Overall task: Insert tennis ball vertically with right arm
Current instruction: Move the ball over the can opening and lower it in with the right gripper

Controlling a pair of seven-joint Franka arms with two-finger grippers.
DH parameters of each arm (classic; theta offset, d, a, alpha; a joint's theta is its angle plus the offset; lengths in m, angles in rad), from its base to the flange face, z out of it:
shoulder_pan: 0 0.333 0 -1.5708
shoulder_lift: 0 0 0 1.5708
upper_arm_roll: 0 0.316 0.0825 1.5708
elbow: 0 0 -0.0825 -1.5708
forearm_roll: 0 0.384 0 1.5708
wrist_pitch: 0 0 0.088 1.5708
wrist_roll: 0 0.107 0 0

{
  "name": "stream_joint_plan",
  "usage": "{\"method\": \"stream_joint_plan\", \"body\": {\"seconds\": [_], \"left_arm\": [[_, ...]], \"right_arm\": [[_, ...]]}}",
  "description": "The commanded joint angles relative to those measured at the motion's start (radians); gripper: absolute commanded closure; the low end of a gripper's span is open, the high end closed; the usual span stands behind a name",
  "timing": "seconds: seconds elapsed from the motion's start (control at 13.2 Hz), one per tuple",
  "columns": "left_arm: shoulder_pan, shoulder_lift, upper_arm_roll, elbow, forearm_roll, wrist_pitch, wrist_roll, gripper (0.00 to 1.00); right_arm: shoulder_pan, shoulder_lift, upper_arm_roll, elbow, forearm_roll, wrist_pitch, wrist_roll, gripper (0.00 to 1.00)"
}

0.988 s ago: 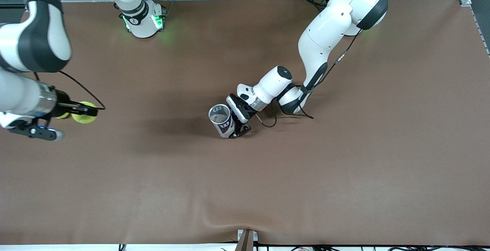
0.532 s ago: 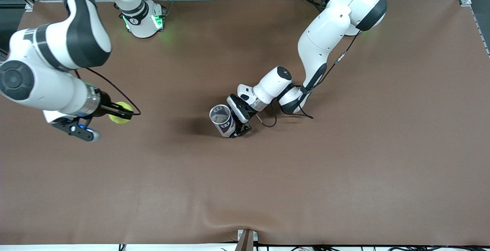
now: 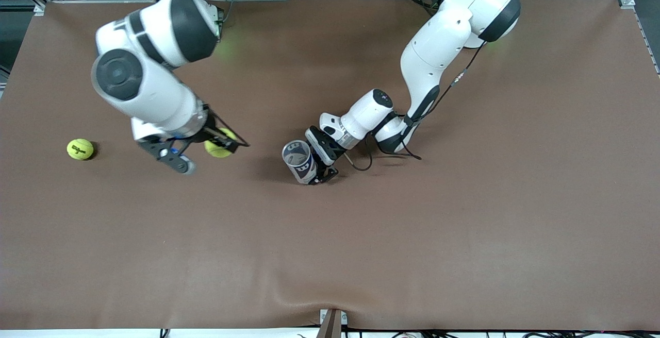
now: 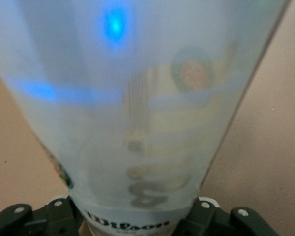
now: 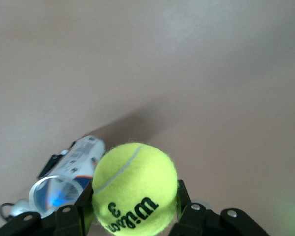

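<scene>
Midway, then: the tennis ball [image 3: 218, 148] is pinched in the right gripper [image 3: 223, 144] left of frame centre, over bare table [image 3: 464, 235]. At centre, the left gripper [image 3: 318, 165] clamps the open can [image 3: 299, 161]. Remaining: carry over its mouth, drop in. A spare ball [image 3: 80, 149] lies at mid-left.

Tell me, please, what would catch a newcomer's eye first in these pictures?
Most striking is the right end effector, shut on a yellow tennis ball up over the table. Next comes the left end effector, shut on a clear ball can that stands mid-table with its open mouth up. A second tennis ball lies alone toward the right arm's end of the table.
</scene>
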Motion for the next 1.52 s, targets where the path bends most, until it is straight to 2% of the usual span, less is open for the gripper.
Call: {"method": "stream_joint_plan", "body": {"seconds": [0.0, 0.46, 1.06, 1.14, 1.22, 1.37, 1.44], "left_arm": [[-0.019, 0.013, 0.001, 0.007, -0.020, 0.021, -0.011, 0.24], [-0.024, 0.017, 0.001, 0.008, -0.021, 0.021, -0.011, 0.24], [-0.021, 0.013, 0.001, 0.013, -0.018, 0.021, -0.011, 0.23], [-0.020, 0.015, 0.001, 0.013, -0.018, 0.022, -0.011, 0.23], [-0.020, 0.015, 0.001, 0.013, -0.018, 0.021, -0.011, 0.23], [-0.019, 0.013, 0.001, 0.013, -0.018, 0.021, -0.011, 0.23], [-0.019, 0.013, 0.001, 0.013, -0.018, 0.021, -0.011, 0.22]], "right_arm": [[0.090, 0.056, -0.013, 0.043, 0.006, 0.043, 0.124, 1.00], [0.176, 0.129, -0.013, 0.043, 0.005, 0.162, 0.270, 1.00], [0.210, 0.175, -0.013, 0.043, 0.003, 0.197, 0.338, 1.00], [0.207, 0.176, -0.013, 0.043, 0.006, 0.203, 0.338, 0.92], [0.202, 0.176, -0.013, 0.045, 0.006, 0.205, 0.336, 0.65], [0.188, 0.176, -0.014, 0.053, 0.008, 0.205, 0.329, 0.27], [0.181, 0.176, -0.014, 0.054, 0.009, 0.203, 0.329, 0.17]]}}
